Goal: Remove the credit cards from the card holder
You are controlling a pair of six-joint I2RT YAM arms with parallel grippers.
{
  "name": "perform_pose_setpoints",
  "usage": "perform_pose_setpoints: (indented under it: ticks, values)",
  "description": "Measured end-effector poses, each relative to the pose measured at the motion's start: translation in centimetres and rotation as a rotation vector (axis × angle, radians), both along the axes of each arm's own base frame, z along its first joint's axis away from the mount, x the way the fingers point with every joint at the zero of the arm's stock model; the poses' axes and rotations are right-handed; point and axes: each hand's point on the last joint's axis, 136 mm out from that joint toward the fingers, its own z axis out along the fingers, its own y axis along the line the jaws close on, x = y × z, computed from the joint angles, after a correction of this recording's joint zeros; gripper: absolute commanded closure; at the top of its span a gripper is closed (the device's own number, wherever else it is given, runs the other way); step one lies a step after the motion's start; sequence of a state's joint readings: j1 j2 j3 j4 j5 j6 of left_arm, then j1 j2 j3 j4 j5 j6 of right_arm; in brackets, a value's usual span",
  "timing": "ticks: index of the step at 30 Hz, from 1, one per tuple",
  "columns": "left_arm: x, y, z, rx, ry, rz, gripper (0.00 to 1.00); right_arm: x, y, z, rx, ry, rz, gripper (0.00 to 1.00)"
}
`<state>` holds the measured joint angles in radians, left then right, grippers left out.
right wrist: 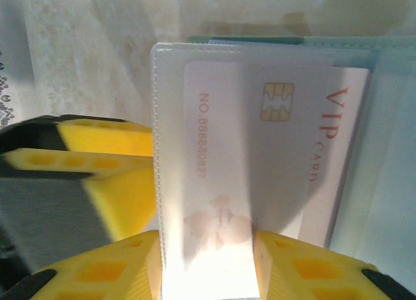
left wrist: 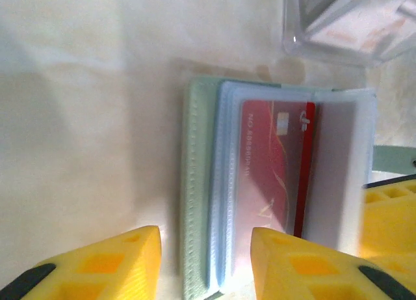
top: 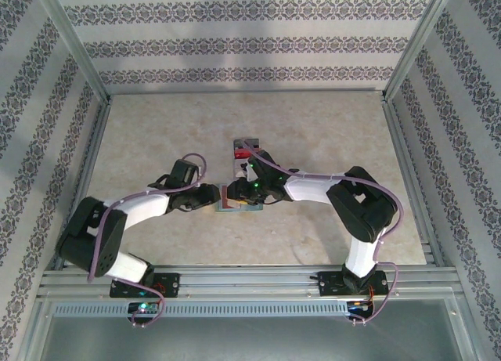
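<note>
On the table (top: 156,142) the holder (left wrist: 195,183) lies open, mostly hidden under both grippers from above. The left gripper (left wrist: 205,241) is spread astride its green edge. The right gripper (right wrist: 207,248) flanks a sleeve (right wrist: 170,118); whether it pinches, I cannot tell. The white card (right wrist: 260,150), lengthwise away from it, reads "NO.88888887", "VIP CARD". The red card (left wrist: 273,163) is sleeved, its number blurred
</note>
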<state>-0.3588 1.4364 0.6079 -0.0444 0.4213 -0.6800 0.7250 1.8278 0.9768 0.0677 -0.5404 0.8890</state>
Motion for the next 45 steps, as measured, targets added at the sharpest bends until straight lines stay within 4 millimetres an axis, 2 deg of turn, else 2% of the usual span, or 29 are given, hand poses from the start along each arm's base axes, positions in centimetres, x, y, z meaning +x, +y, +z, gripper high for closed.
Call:
perform_pose_setpoints:
  ticks: [3,6,13,18,24,27,29,32,36,41,45]
  values:
    - [0.2,1.8,1.3,0.006,-0.041,0.041,0.55,0.1,0.1,-0.1,-0.001,0.0,0.0,0.58]
    - [0.3,2.7,2.2,0.007,-0.062,0.062,0.55,0.1,0.0,-0.1,-0.006,0.0,0.0,0.55]
    - [0.1,2.5,2.7,-0.012,-0.064,0.054,0.55,0.9,0.7,-0.1,-0.006,-0.002,0.001,0.56]
    - [-0.3,2.0,2.6,-0.046,-0.052,0.035,0.56,1.3,-0.4,0.8,-0.013,-0.026,-0.01,0.54]
    - [-0.2,0.7,0.9,-0.108,0.007,0.013,0.57,3.3,-5.4,6.8,0.001,-0.172,-0.087,0.48]
    - [-0.2,0.3,0.0,-0.121,0.033,0.005,0.6,3.6,-8.9,8.4,-0.016,-0.231,-0.144,0.48]
    - [-0.1,0.0,-0.6,-0.124,0.049,0.0,0.62,3.4,-11.1,8.4,-0.044,-0.243,-0.184,0.47]
    - [0.5,-0.2,-1.2,-0.122,0.067,-0.002,0.62,2.7,-14.2,7.2,-0.098,-0.223,-0.235,0.47]
    - [1.4,-0.7,-1.6,-0.119,0.071,-0.007,0.66,1.6,-16.9,6.2,-0.147,-0.2,-0.278,0.46]
    - [1.5,-0.8,-1.9,-0.111,0.079,-0.009,0.75,1.5,-17.8,6.6,-0.158,-0.22,-0.293,0.46]
    - [1.6,-1.0,-2.1,-0.101,0.081,-0.009,0.77,1.4,-17.9,6.4,-0.165,-0.216,-0.291,0.45]
